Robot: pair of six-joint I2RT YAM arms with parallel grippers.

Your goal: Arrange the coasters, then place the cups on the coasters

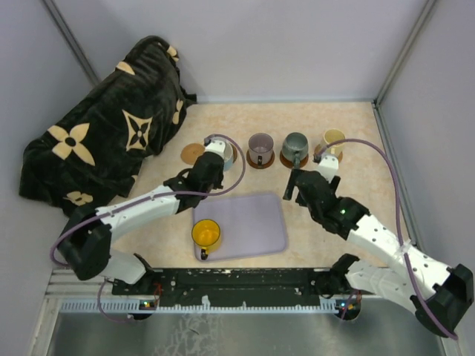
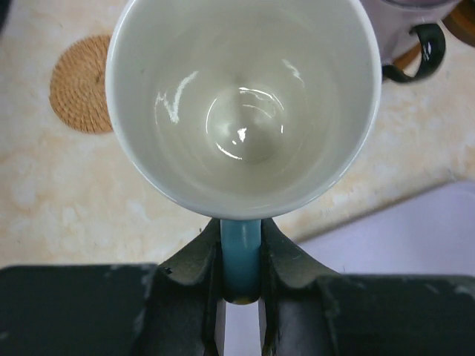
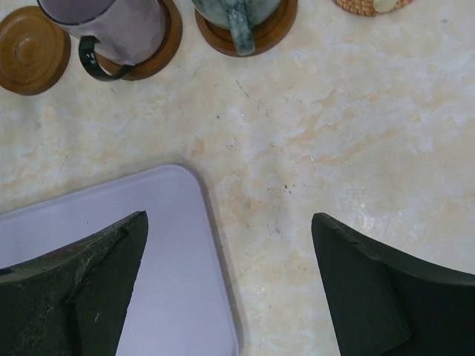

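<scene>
Fingers of the left gripper [image 2: 240, 239] pinch the white cup [image 2: 243, 104] by its blue handle [image 2: 240, 268]; a woven tan coaster [image 2: 80, 83] lies ahead-left. Right gripper [image 3: 230, 259] gapes wide, empty, lavender tray [image 3: 159, 252] beneath its left finger, mauve cup [image 3: 111, 22] ahead-left on a dark coaster [image 3: 166, 44].

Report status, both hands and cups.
Left hand shut on white mug, by blue handle. Right hand open, empty. Yellow mug on lavender tray. No obstruction seen.

White shells with black joints cover the left arm [image 1: 141, 207] and right arm [image 1: 380, 239], a looping mauve cable [image 1: 398, 194] trails along each, and the right gripper [image 3: 228, 217] has scuffed matte-black fingers [image 3: 371, 289].
</scene>
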